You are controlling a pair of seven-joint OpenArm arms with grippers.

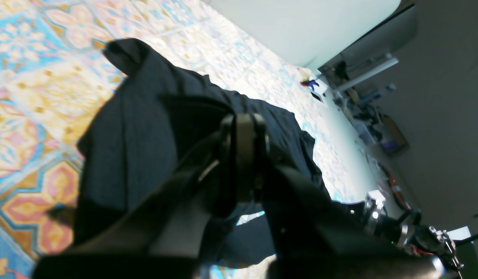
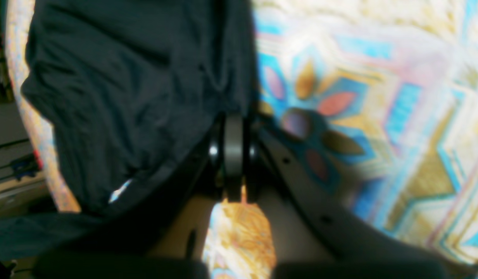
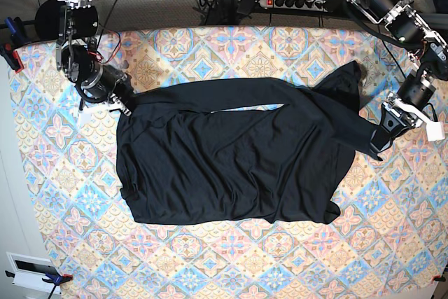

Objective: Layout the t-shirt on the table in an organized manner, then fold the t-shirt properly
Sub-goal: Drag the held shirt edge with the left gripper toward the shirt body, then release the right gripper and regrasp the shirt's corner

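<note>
The black t-shirt point(image 3: 231, 166) lies spread over the middle of the patterned table point(image 3: 210, 257), with a folded band along its far edge and bunched cloth at the right. My right gripper point(image 3: 126, 105) is shut on the shirt's far left corner; the right wrist view shows its closed fingertips point(image 2: 233, 120) pinching the shirt's edge point(image 2: 126, 77) just above the table point(image 2: 378, 77). My left gripper point(image 3: 372, 143) is shut on the shirt's right edge; the left wrist view shows its closed fingertips point(image 1: 242, 128) buried in the dark cloth point(image 1: 134, 135) over the table point(image 1: 29, 77).
A power strip point(image 3: 294, 1) and cables lie beyond the table's far edge. A red clamp point(image 3: 10, 57) grips the table's left edge. A white box point(image 3: 28, 271) sits off the near left corner. The other arm point(image 1: 397, 228) shows at the left wrist view's lower right.
</note>
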